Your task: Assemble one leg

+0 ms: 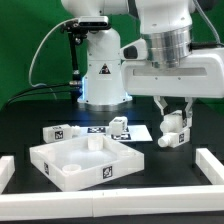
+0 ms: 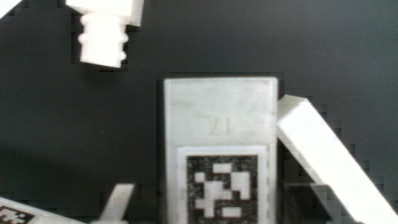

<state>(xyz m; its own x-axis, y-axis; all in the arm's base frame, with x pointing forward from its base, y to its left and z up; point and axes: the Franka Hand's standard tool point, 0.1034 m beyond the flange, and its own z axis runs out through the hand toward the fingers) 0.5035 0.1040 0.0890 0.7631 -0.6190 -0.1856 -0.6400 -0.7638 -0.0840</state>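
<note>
My gripper (image 1: 171,112) is shut on a white leg (image 1: 172,129) and holds it above the black table, toward the exterior view's right of the large white tray-like part (image 1: 52,163). In the wrist view the held leg (image 2: 221,125) fills the middle, with its marker tag facing the camera, and the gripper (image 2: 222,208) closes on its lower end. A second leg (image 2: 103,35) lies apart on the table. Two more legs (image 1: 55,132) (image 1: 118,124) lie behind the tray part.
White rails stand at the exterior view's left (image 1: 6,172) and right (image 1: 206,166) table edges. The marker board (image 1: 137,131) lies behind the tray part. A white slanted bar (image 2: 329,160) shows beside the held leg in the wrist view. The robot base (image 1: 100,70) stands at the back.
</note>
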